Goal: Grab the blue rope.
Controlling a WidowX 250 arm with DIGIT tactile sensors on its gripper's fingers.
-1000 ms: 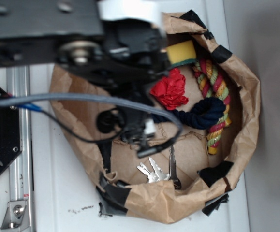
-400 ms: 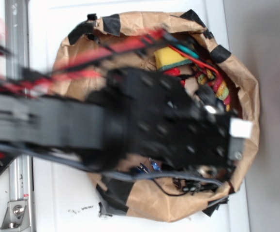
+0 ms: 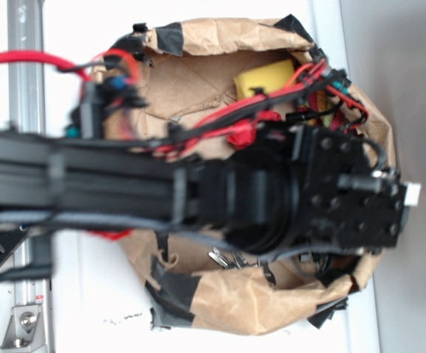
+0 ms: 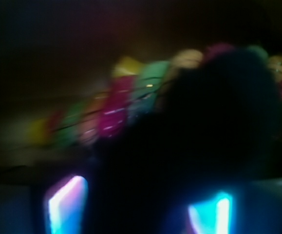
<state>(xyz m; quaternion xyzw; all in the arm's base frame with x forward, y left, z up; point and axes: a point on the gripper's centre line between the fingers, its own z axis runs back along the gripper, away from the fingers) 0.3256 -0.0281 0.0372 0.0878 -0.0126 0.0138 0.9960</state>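
Brown paper forms a crumpled, open-topped bag (image 3: 227,301) patched with black tape, lying on the white desk (image 3: 87,301). From the exterior view the black robot arm (image 3: 124,191) reaches across from the left and covers most of the bag's inside, its boxy wrist end sitting over the right half. Red and black cables (image 3: 220,125) run along the arm's upper side. Above the arm, a yellow sponge (image 3: 268,77) shows near the bag's upper rim, and a scrap of a red thing (image 3: 242,136) peeks out just below it, partly behind the cables. Under the arm, near the bag's lower wall, the tips of some metal keys (image 3: 224,257) can be seen. A metal rail (image 3: 25,66) runs down the left of the desk. The pincer itself cannot be seen from the exterior view, being under the wrist. In the wrist view two blurred, glowing blue fingers (image 4: 65,202) stand at the lower left and lower right, with a large dark mass between and above them that is probably the blue rope (image 4: 199,131); whether the fingers touch it cannot be told, nor how wide the pincer stands. Behind the dark mass lies a striped rope (image 4: 116,109) in blurred green, pink and yellow bands.
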